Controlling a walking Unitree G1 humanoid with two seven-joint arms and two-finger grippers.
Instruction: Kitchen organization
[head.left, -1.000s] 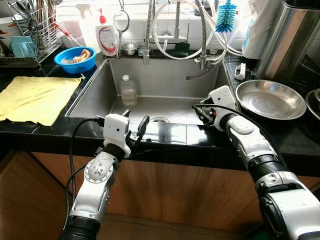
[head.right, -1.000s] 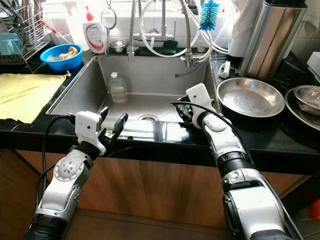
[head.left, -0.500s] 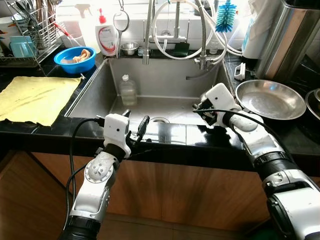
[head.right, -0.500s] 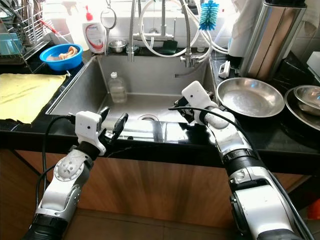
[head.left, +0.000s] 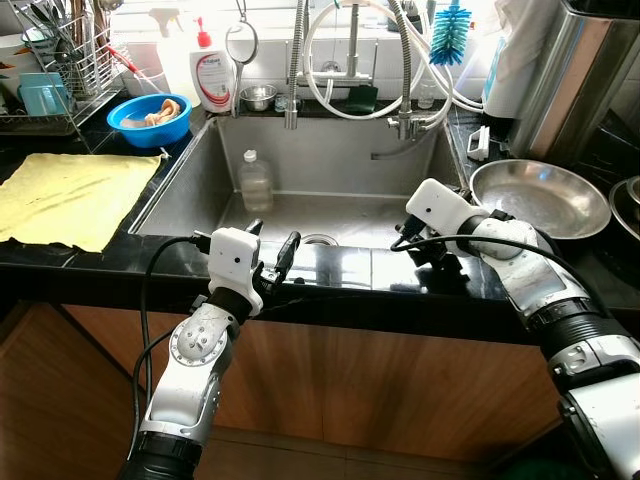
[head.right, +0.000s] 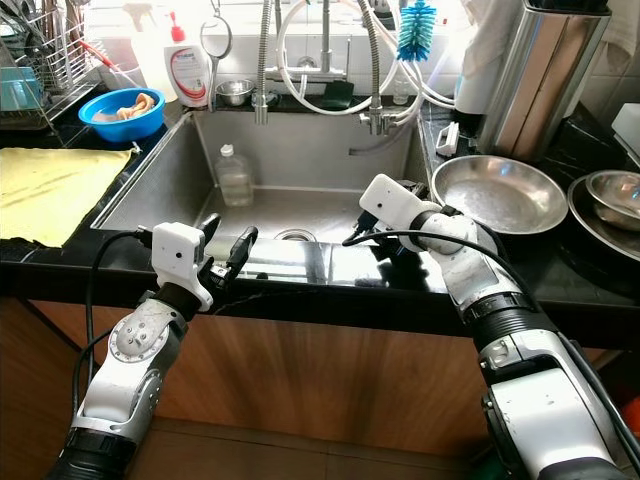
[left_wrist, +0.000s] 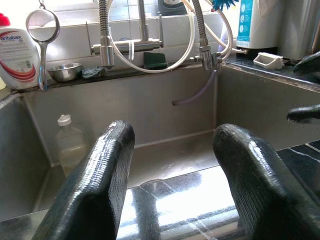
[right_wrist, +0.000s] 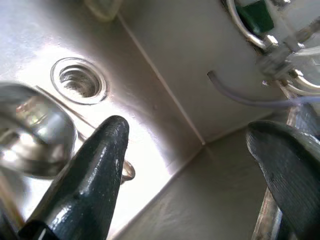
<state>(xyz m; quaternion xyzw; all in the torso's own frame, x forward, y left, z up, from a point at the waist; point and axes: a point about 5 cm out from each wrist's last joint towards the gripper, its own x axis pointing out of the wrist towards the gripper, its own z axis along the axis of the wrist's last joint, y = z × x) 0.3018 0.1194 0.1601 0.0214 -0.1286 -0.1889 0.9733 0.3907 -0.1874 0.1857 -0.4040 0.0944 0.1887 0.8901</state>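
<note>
Down in the steel sink (head.left: 200, 185) a clear plastic bottle (head.left: 256, 180) with a white cap stands upright against the back wall, towards the left side, and the round drain (head.left: 320, 240) sits in the floor near the front. Through the right wrist camera there's a shiny bowl (right_wrist: 30, 132) lying on the sink floor just beside the drain, a thin-handled spoon next to it.

The right gripper (right_wrist: 195, 175) hangs over the sink's front right corner, pointing down into the basin, fingers spread wide with nothing between them. The right arm reaches in from the black counter (head.left: 90, 262) edge, its white wrist housing sitting above the rim.

Over on the other side, the left gripper (head.left: 270, 250) hovers above the front counter edge, aimed at the sink, its two black fingers (left_wrist: 97, 185) well apart and holding nothing.

Moving outward: on the counter to the right of the sink lies a wide steel pan (head.left: 540, 198), with another steel bowl (head.right: 610, 200) just beyond it and a tall steel canister (head.left: 565, 75) behind. Along the back ledge are hoses and taps (head.left: 350, 60), a small steel bowl (head.left: 259, 97), a green sponge (head.left: 362, 98), a blue bottle brush (head.left: 451, 30), a hanging strainer (head.left: 241, 45) and a white soap bottle (head.left: 212, 72) with a red pump. To the left sit a blue bowl (head.left: 149, 117), a yellow cloth (head.left: 70, 195) spread flat, and a wire dish rack (head.left: 60, 70) with utensils.
</note>
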